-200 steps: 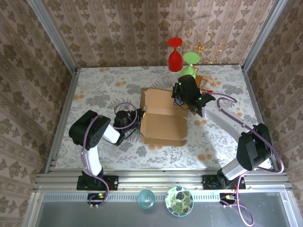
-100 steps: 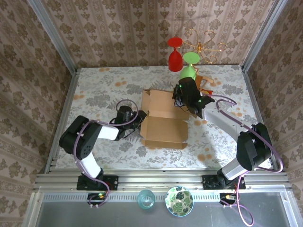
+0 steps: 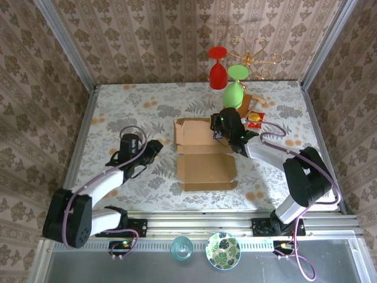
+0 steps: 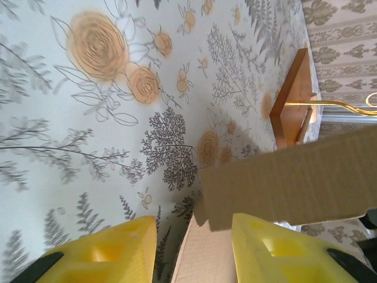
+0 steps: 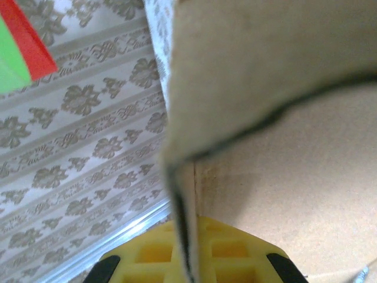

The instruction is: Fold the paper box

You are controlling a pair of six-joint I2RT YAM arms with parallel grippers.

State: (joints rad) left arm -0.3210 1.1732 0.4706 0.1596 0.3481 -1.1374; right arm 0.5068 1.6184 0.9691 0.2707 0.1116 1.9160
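Bright, even light; the paper box blurs close up.

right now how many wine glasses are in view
2: the red wine glass at the far edge of the table, the green wine glass just beside it.

We log: brown cardboard paper box mid-table; red and green wine glasses at far edge; far-left corner of floral table free.

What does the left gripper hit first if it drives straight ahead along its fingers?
Most likely the plain brown cardboard paper box: in the wrist view its flap edge lies just ahead of the open left gripper, slightly to one side. Depth is unclear, so contact may be a glancing one.
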